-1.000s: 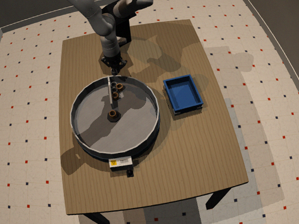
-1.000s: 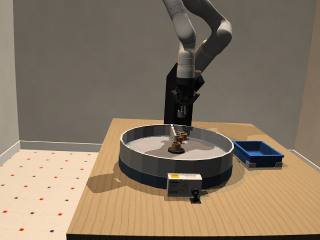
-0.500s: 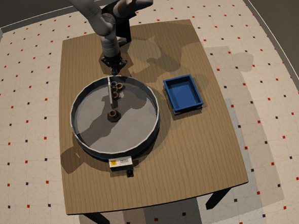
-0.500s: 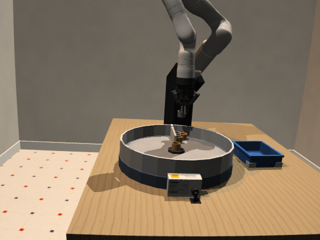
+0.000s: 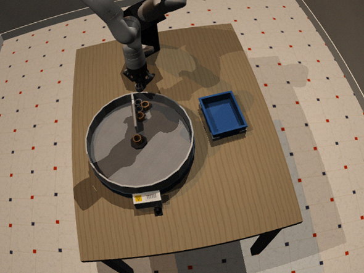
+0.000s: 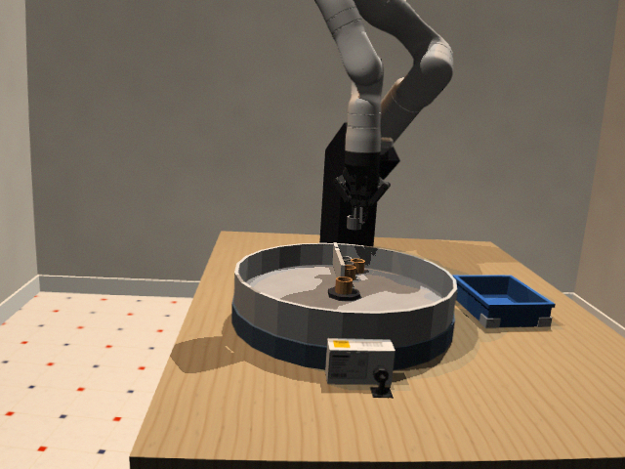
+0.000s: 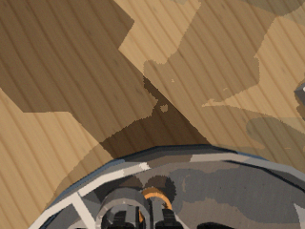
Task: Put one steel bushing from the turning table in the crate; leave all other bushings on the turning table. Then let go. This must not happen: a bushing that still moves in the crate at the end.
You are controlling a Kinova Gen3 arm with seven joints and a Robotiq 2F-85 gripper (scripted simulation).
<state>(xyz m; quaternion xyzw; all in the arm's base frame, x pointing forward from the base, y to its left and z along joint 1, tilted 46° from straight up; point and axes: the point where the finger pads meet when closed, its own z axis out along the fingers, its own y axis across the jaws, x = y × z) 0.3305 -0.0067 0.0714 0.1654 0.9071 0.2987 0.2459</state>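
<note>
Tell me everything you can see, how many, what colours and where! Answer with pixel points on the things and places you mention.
wooden table (image 5: pixel 242 182) (image 6: pixel 252 418) (image 7: pixel 62 48): 1, brown, on the speckled floor
turning table (image 5: pixel 167 161) (image 6: pixel 282 327) (image 7: pixel 210 157): 1, grey and blue, on the wooden table
divider (image 5: pixel 134 113) (image 6: pixel 338 260) (image 7: pixel 83 210): 1, whitish, inside it
copper-coloured bushings: 3, one on the black hub (image 5: pixel 139 146) (image 6: pixel 344 295), two by the divider
other steel bushings: 2, grey, by the divider
crate (image 5: pixel 244 125) (image 6: pixel 520 304): 1, blue, beside the turning table
box (image 5: pixel 146 197) (image 6: pixel 353 361): 1, white and grey, in front
small gadget (image 5: pixel 157 210) (image 6: pixel 382 375): 1, black, by the box
held steel bushing (image 5: pixel 137 88) (image 6: pixel 352 222) (image 7: pixel 111 200): 1, grey, in the pincer
arm (image 5: pixel 134 56) (image 6: pixel 362 126): 1, grey, overhead
pincer (image 5: pixel 139 85) (image 6: pixel 358 214) (image 7: pixel 144 217): 1, black, on the arm's end
</note>
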